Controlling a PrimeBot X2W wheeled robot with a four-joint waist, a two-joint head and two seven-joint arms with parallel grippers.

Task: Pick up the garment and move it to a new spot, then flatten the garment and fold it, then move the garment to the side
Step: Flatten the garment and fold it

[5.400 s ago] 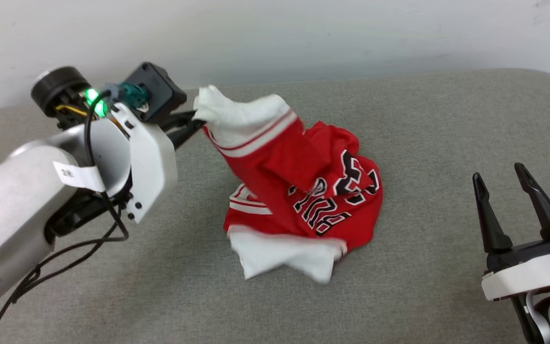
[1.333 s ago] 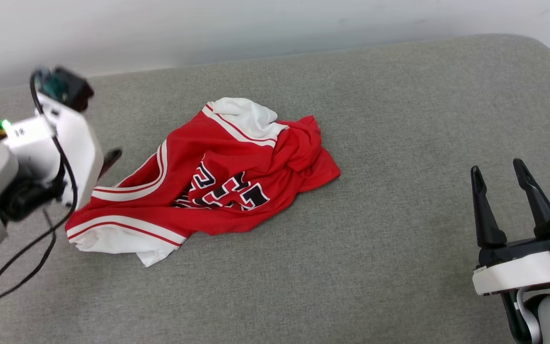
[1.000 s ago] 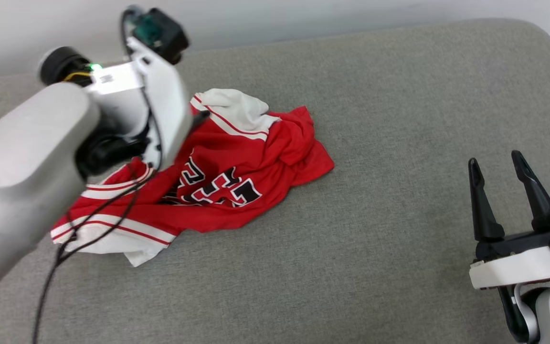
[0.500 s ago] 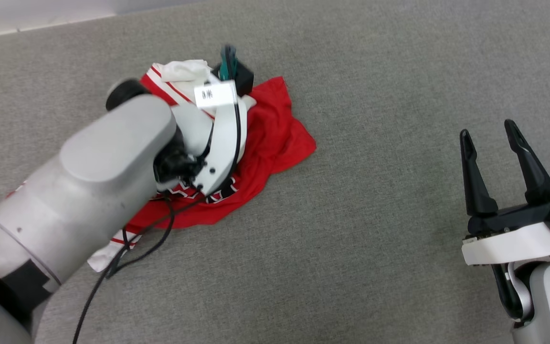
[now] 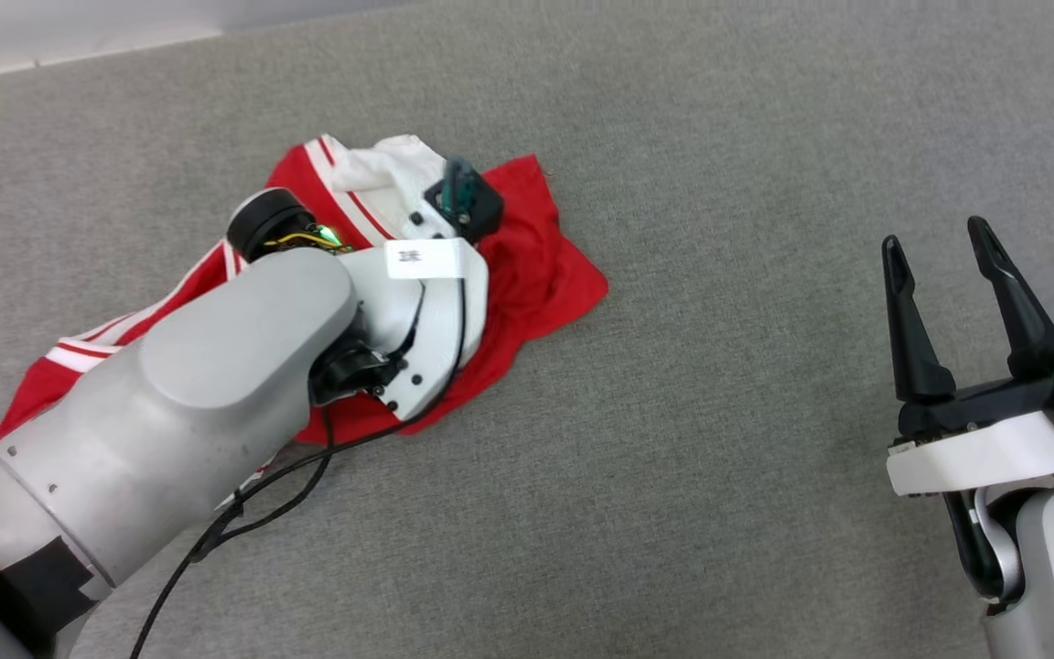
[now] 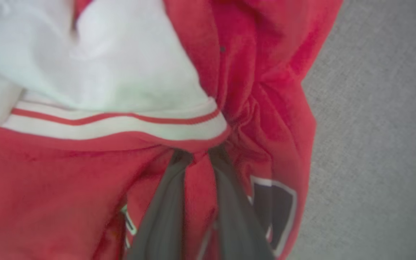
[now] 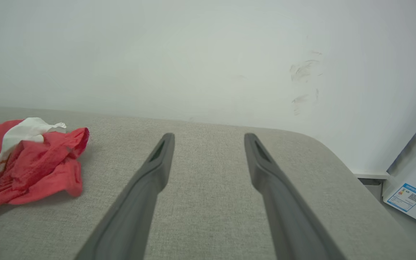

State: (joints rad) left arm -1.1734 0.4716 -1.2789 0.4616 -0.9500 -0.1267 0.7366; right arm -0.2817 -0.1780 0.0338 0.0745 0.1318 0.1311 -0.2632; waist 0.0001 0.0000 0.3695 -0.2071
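On the gray worktop lies the crumpled shirt, pinched by the left hand; the right hand is spread. This looks like the pick-up; next it needs a lift.

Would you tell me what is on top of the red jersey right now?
The left arm reaches over the garment, covering its middle; the left gripper pinches a red fold beside the striped trim. What lies beneath the arm is hidden.
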